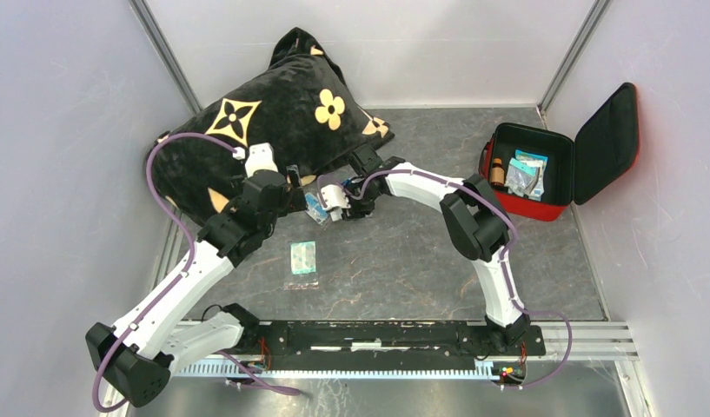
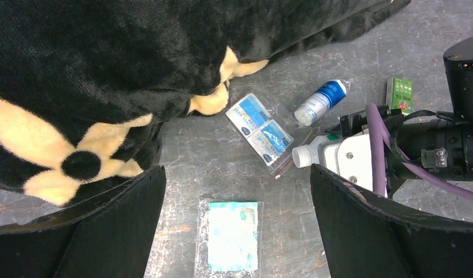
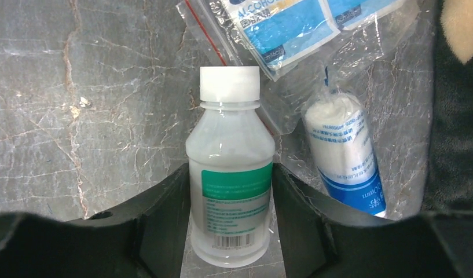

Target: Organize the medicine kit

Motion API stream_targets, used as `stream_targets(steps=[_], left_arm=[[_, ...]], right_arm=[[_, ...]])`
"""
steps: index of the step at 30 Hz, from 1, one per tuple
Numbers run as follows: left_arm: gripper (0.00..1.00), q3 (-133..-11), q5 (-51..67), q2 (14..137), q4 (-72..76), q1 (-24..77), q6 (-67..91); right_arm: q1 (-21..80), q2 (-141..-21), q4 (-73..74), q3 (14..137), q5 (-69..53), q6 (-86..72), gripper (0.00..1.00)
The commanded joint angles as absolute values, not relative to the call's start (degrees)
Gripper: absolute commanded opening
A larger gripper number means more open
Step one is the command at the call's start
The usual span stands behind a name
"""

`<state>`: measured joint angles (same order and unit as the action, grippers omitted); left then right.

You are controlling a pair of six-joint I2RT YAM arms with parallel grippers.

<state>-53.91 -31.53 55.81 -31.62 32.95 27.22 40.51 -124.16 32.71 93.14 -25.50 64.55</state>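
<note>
The black pillow (image 1: 264, 130) with gold flowers lies just beyond both sets of fingers. Well off to the right of them, seen only from above, the medicine kit (image 1: 534, 210) stands open: a red hard shell with rounded corners and black lining. Its lid is tipped up against the wall, and a brown bottle and packets lie inside.

The left gripper (image 2: 237, 174) is spread wide and holds nothing. The right gripper (image 3: 231, 179) has its fingers against both sides of a white bottle (image 3: 230, 145). Only the right wrist view shows its green label and barcode.

A bandage roll (image 3: 344, 153) lies just right of those fingers, and a zip bag (image 2: 261, 132) of wipes lies ahead of them. A teal packet (image 2: 234, 234) lies below, between the left fingers. Only the left wrist view shows the small green box (image 2: 399, 94).
</note>
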Motion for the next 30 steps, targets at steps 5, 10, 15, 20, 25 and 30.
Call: stream_targets(steps=[5,10,15,20,25,30], left_arm=[[1.0,-53.62,-33.16,55.02,-31.0,32.19,25.4],[1.0,-53.7,-32.75,55.44,-30.88,32.03,25.4],[1.0,-53.72,-32.2,55.44,-30.61,31.76,25.48],[1.0,-53.65,-31.5,55.76,-30.33,31.56,25.58],[1.0,-53.79,-30.66,56.48,-29.97,31.5,25.83],[1.0,-54.32,-28.33,57.66,-29.63,31.47,26.52]], right_arm=[[40.8,-127.01,36.49,97.93,-25.24,62.02,0.48],[40.82,-125.64,35.66,97.52,-25.31,60.47,0.36],[40.13,-120.5,30.8,92.66,-29.68,57.75,0.21],[38.24,-108.45,17.09,79.35,-37.02,50.35,0.17],[34.34,-96.8,1.45,66.35,-38.08,41.19,0.17],[25.62,-90.47,-7.55,62.17,-28.32,27.19,0.16]])
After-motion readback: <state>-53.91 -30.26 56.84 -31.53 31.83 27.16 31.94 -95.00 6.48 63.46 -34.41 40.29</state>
